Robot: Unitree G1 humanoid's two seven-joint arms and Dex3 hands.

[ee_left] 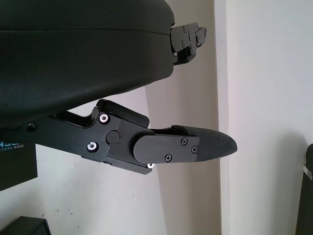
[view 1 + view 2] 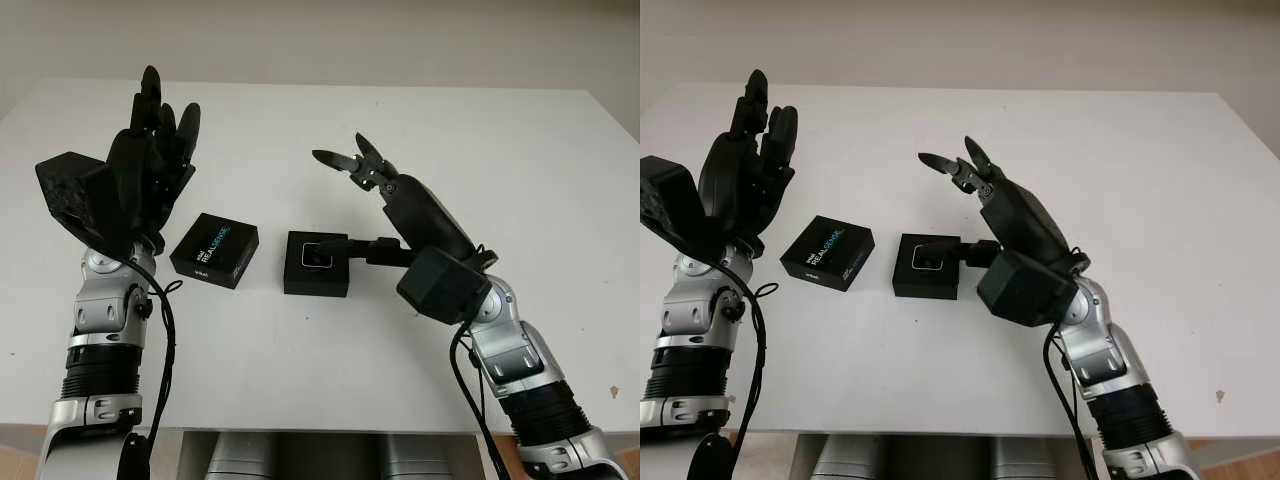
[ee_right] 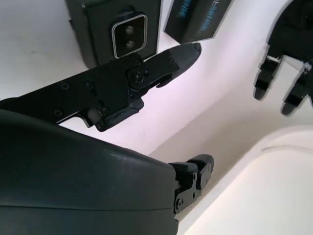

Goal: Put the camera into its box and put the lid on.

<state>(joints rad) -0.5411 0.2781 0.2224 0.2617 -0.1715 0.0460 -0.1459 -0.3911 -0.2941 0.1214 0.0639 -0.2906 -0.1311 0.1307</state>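
Centre of frame on white table [image 2: 300,380]: open black box [image 2: 316,264], camera [image 2: 318,255] seated inside, silver-rimmed face up, ready for closing. Just left: lid [image 2: 214,250], matte black card, printed top, square, off so far. Right hand [image 2: 352,163] raised upper centre, open, holding nothing. Left hand [image 2: 150,150] upper left, open, empty.

One box [image 2: 316,263], one camera [image 2: 318,255], one lid [image 2: 214,249], one table [image 2: 520,170].
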